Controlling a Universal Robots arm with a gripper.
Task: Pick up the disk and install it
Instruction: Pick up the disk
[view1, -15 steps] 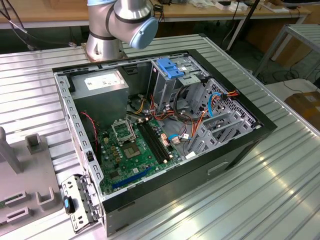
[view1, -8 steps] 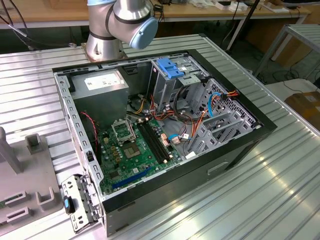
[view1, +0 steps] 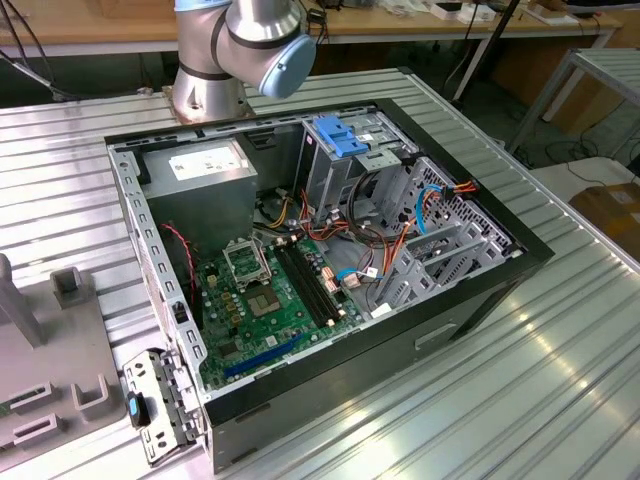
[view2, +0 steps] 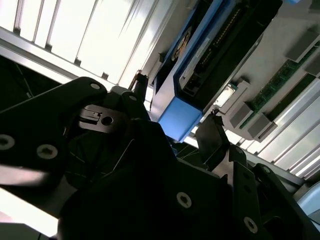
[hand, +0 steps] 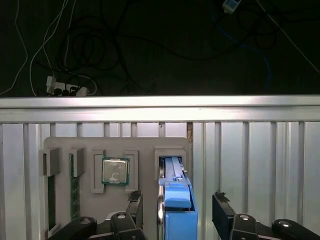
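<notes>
gripper (hand: 177, 197) released, jaws spread either side of the disk (hand: 178, 217), a gap on each side, no contact (second wrist view agrees). disk stands on edge in a slot of the grey fixture tray (hand: 147, 150), probably so its flat faces are offered to the fingers (hand: 220, 207). cpu (hand: 115, 171) sits in the neighbouring pocket. tray lies on the ribbed metal table (view1: 560, 390), at the exterior view's left of the open pc case (view1: 330, 250). cables (hand: 85, 50) on dark floor beyond the far table edge

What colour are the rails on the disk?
Bright blue. The disk shows this best in the first wrist view.
</notes>
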